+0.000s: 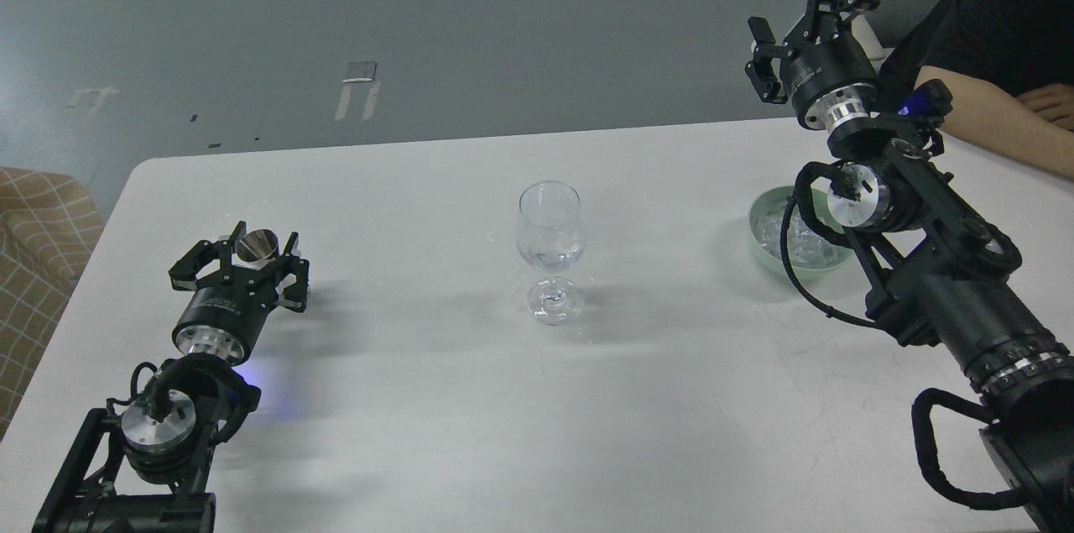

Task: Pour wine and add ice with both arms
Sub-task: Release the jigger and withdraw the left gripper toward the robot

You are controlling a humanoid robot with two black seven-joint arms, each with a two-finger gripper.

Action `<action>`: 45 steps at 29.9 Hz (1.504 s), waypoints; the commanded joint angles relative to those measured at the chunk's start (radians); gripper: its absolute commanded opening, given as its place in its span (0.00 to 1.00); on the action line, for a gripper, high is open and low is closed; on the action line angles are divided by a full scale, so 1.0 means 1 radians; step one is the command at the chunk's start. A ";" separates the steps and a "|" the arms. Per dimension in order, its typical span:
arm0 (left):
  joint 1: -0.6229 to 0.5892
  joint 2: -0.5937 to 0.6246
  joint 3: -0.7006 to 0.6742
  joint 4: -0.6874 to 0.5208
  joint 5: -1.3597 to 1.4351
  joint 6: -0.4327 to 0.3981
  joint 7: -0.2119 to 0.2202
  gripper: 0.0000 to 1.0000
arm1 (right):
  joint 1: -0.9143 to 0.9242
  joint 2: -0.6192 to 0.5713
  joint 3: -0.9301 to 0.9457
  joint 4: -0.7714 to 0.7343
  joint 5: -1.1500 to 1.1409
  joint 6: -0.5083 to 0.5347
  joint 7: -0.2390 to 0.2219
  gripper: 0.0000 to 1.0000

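A clear stemmed wine glass [550,248] stands upright at the table's middle. I cannot tell what is in its bowl. My left gripper [263,241] lies low over the table at the left. Its fingers are shut on a small metal cone-shaped cup [255,246] with its mouth facing up. My right gripper [801,17] is raised high at the back right, open and empty. Under the right arm a pale green bowl [759,237] holds several clear ice cubes [807,246], partly hidden by the arm and its cable.
A person's bare forearm [998,123] rests on the table's back right corner, close behind my right arm. A checkered seat [38,222] stands off the table's left edge. The white table [419,399] has a far edge just behind the glass.
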 commanded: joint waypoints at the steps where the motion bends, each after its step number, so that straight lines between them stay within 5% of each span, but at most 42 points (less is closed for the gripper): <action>1: 0.002 0.006 0.000 -0.003 0.001 -0.001 0.020 0.98 | -0.001 -0.002 0.000 0.000 0.000 -0.001 0.000 1.00; 28: 0.221 0.081 -0.006 -0.209 -0.013 -0.016 0.088 0.98 | -0.003 -0.011 0.000 -0.002 0.000 0.002 -0.001 1.00; 35: 0.310 0.143 -0.063 -0.215 -0.015 -0.102 0.100 0.98 | -0.003 -0.022 0.000 0.003 0.000 0.005 -0.003 1.00; 39: 0.336 0.167 -0.182 -0.210 -0.012 -0.151 0.160 0.98 | -0.001 -0.024 0.000 0.005 0.000 0.005 -0.005 1.00; 45: 0.327 0.293 -0.250 -0.201 0.002 -0.191 0.192 0.98 | -0.001 -0.038 0.000 0.012 0.000 0.005 -0.005 1.00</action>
